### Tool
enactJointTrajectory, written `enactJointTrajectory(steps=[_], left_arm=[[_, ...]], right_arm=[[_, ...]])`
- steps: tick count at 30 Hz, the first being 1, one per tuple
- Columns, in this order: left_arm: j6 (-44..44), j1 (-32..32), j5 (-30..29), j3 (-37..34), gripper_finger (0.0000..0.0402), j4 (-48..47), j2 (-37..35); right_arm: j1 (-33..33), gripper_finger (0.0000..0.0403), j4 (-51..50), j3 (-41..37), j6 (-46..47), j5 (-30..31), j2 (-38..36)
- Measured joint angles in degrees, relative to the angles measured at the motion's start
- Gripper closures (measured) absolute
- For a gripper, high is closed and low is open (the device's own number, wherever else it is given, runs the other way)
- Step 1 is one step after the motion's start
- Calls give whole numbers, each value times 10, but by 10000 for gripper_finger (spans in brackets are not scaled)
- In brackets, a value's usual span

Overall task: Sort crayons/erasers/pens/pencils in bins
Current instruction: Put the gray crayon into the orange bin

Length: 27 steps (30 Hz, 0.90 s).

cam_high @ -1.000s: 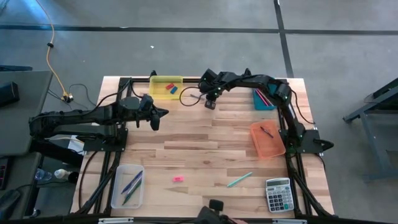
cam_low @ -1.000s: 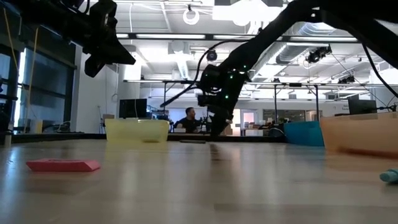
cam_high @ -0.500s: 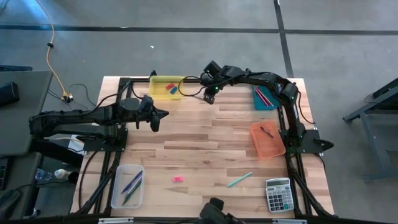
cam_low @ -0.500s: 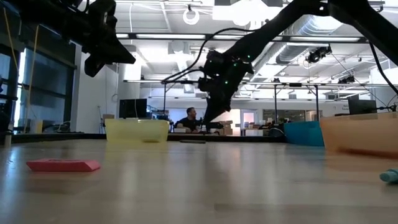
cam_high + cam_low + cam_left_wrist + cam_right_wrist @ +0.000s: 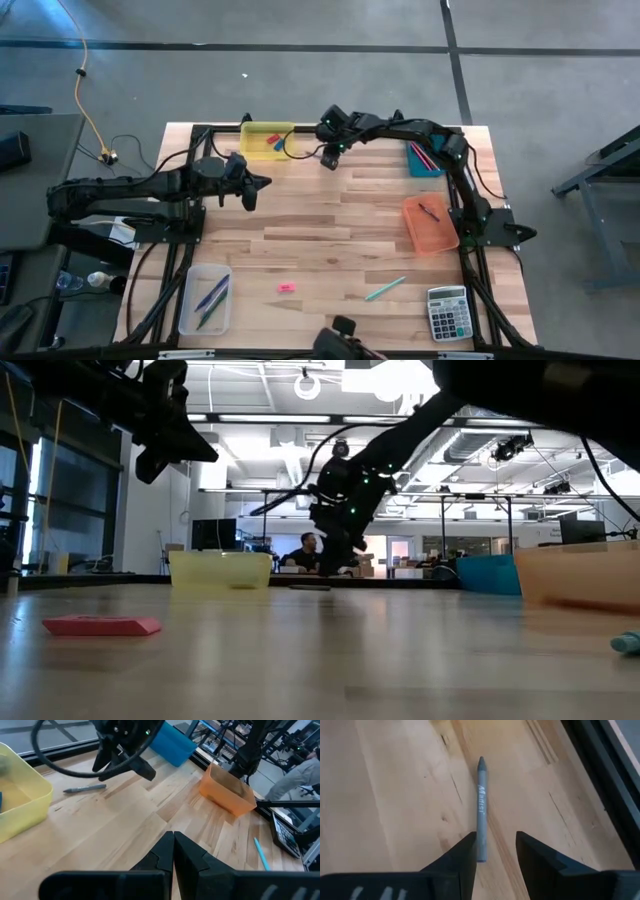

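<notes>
Light wooden plank table (image 5: 330, 235) with a black frame, standing on a grey concrete floor; the low view looks past it into a large bright workshop where a person (image 5: 310, 552) sits at a distance. Translucent yellow rectangular bin (image 5: 266, 140) at the far edge, left of centre, holding a small blue eraser (image 5: 274, 147) and a small red eraser (image 5: 273, 138). Teal blue bin (image 5: 424, 160) near the far right corner; translucent orange bin (image 5: 430, 223) along the right edge; clear colourless bin (image 5: 206, 297) near the near left corner, holding thin sticks. A small pink eraser (image 5: 286, 288) and a teal stick (image 5: 385, 289) lie on the bare wood toward the near edge; a grey calculator (image 5: 447, 313) sits at the near right corner. Right gripper (image 5: 495, 847) above the far edge just right of the yellow bin, fingers spread apart and empty, with a grey crayon (image 5: 481, 807) lying on the wood below them. Left gripper (image 5: 173, 851) raised over the left half of the table, fingers pressed together, holding nothing.
</notes>
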Motion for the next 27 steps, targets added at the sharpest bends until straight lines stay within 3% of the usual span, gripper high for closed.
enactJointTrajectory(steps=[11,17,27], left_arm=[[-4,0,0,0,402,0,0],[-1,0,-1,0,401,0,0],[0,0,-3,0,401,0,0]], right_arm=[[1,287,-73,42,10,-11,40],[1,330,-80,48,25,-23,41],[-5,361,-104,49,36,-17,41]])
